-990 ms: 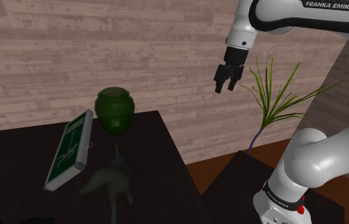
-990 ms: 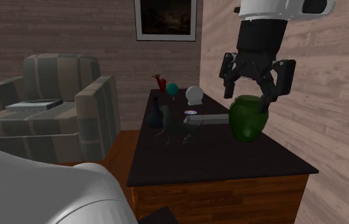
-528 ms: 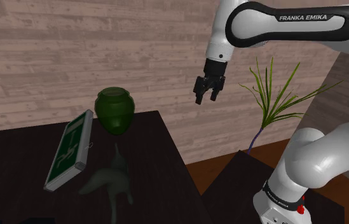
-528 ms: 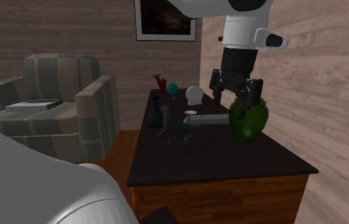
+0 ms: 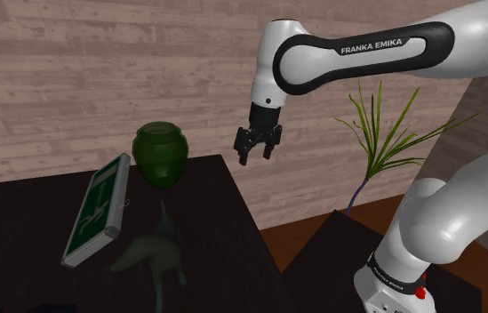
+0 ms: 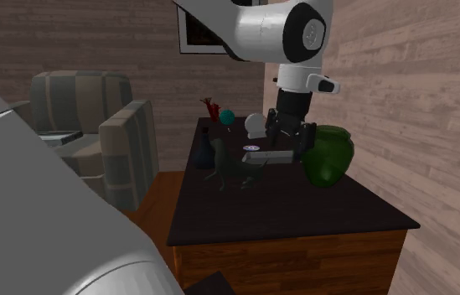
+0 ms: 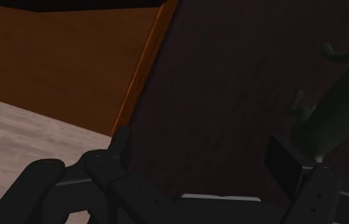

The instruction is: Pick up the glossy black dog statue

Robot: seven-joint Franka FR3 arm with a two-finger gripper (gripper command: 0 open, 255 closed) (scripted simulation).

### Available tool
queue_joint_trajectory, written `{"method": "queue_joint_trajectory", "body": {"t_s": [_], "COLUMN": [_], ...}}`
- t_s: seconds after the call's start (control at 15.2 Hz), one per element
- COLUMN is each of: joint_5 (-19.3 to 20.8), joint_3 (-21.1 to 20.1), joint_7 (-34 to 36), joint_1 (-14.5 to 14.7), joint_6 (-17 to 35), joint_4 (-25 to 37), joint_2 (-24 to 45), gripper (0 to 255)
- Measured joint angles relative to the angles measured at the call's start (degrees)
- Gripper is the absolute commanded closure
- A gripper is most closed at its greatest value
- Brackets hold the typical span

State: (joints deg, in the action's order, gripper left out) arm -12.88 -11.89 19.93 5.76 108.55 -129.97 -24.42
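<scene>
The black two-finger gripper [image 5: 255, 158] hangs on the white arm [image 5: 357, 53], up in the air beside the far right corner of the dark wooden table [image 5: 20, 213] as the shoulder view shows it, fingers pointing down. The fingers stand wide apart with nothing between them. From the wrist, one black finger [image 7: 121, 141] rises clear of its partner, with the dark tabletop [image 7: 230, 70] spread beyond the gripper [image 7: 201, 149].

The target is the dark grey dog statue [image 5: 155, 251]. It stands on its legs on the table, on the near side of the round green glossy vase [image 5: 160, 153] and just right of the flat green-and-white sign [image 5: 98, 209] lying on the top. The gripper is well apart from it, higher and further right.

Across the room in the second exterior view, the dog statue [image 6: 230, 172] stands between a dark bottle-shaped vase [image 6: 205, 149] and the flat sign [image 6: 274, 157]. The gripper [image 6: 286, 144] hovers just left of the green vase [image 6: 330, 155], touching neither. In the wrist view the statue [image 7: 341, 102] shows off to one side of the fingers, outside the gap.

On the far end of the table sit a white sphere [image 6: 255, 124] and a small teal ball [image 6: 228, 116], and beyond the table a striped armchair [image 6: 94, 117]. A spiky green plant [image 5: 384, 133] stands by the plank wall.
</scene>
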Motion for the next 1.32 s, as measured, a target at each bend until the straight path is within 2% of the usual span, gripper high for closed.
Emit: {"method": "queue_joint_trajectory", "body": {"t_s": [0.4, 0.66, 0.99, 1.32], "joint_5": [0.27, 2.2, 6.21, 11.07], "joint_3": [-5.1, -8.03, -10.33, -10.98], "joint_7": [6.11, 10.82, 16.6, 22.22], "joint_1": [1.44, 2.45, 4.32, 7.57], "joint_6": [6.65, 10.06, 13.54, 14.84], "joint_4": [4.31, 9.39, 16.45, 25.85], "joint_2": [10.2, 18.39, 28.98, 40.06], "gripper": [0, 0, 0, 0]}}
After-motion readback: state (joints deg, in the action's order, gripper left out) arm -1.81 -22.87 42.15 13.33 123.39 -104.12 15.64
